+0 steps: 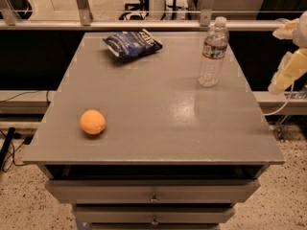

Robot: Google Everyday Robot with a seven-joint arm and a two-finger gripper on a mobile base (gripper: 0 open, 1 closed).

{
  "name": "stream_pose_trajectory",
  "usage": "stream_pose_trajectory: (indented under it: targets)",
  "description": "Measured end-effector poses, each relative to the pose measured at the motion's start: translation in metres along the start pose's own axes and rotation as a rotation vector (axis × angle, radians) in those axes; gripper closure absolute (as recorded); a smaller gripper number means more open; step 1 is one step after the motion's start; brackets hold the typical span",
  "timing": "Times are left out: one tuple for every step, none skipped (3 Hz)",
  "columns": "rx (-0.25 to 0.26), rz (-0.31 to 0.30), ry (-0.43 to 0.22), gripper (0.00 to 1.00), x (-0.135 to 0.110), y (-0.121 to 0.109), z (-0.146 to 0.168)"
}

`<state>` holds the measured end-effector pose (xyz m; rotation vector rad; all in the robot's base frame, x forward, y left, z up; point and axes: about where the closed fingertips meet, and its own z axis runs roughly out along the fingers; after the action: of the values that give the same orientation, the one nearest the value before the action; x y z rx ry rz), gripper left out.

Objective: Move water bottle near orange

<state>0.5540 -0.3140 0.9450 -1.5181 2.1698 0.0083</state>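
Note:
The water bottle (213, 51) is clear and ribbed, with a white cap and a white-and-red label band. It stands upright at the back right of the grey table (163, 128). The orange (92, 121) lies near the table's front left, far from the bottle. My gripper (287, 73) is a pale yellowish shape at the right edge of the view. It hangs beyond the table's right side, to the right of the bottle and apart from it, and it holds nothing that I can see.
A dark blue snack bag (132, 43) lies at the back of the table, left of the bottle. Drawers (153, 190) sit under the tabletop. A metal rail (144, 25) runs behind the table. Cables lie on the floor at the left.

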Motion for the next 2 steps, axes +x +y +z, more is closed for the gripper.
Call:
stream_pose_trajectory:
  targets:
    - [-0.05, 0.073, -0.184, 0.0, 0.006, -0.038, 0.031]
    - [-0.084, 0.13, -0.334, 0.0, -0.008, -0.054, 0.041]
